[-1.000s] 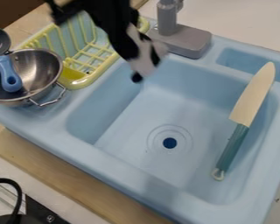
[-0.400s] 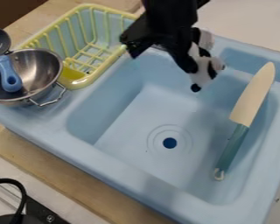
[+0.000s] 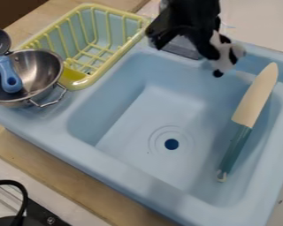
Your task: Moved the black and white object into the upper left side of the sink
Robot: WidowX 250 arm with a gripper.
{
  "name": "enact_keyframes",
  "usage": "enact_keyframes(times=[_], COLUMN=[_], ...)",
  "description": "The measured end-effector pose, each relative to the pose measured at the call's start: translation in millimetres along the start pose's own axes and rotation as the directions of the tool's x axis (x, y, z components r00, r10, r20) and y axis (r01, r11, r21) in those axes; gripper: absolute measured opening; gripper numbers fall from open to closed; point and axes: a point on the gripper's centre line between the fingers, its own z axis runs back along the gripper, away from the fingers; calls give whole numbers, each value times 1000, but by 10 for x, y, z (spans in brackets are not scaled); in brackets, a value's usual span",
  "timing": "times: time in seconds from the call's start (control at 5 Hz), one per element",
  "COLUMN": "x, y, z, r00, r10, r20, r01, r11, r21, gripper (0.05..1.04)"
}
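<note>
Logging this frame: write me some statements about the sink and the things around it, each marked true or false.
1. The gripper holds the black and white object. True.
2. The knife covers the drain. False: it lies to the right of the drain, which is uncovered.
3. A blue handle shows inside the metal pot. True.
4. The black and white object rests in the sink's upper left. False: it hangs from the gripper toward the upper right of the picture.
5. The yellow rack stands to the left of the basin. True.
</note>
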Motion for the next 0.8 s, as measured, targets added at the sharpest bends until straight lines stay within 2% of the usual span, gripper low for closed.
enact_keyframes(times=[0.2, 0.4, 0.6, 0.8], x=[-4, 14, 61, 66], y=[131, 176, 177, 123], z=[-28, -102, -237, -335], r00=[1000, 1000, 998, 998], r10=[10, 12, 6, 0], r20=[9, 28, 61, 63], r01=[-10, -14, -9, -1], r11=[999, 999, 999, 1000], r21=[38, 50, 46, 10], gripper=[76, 76, 76, 76])
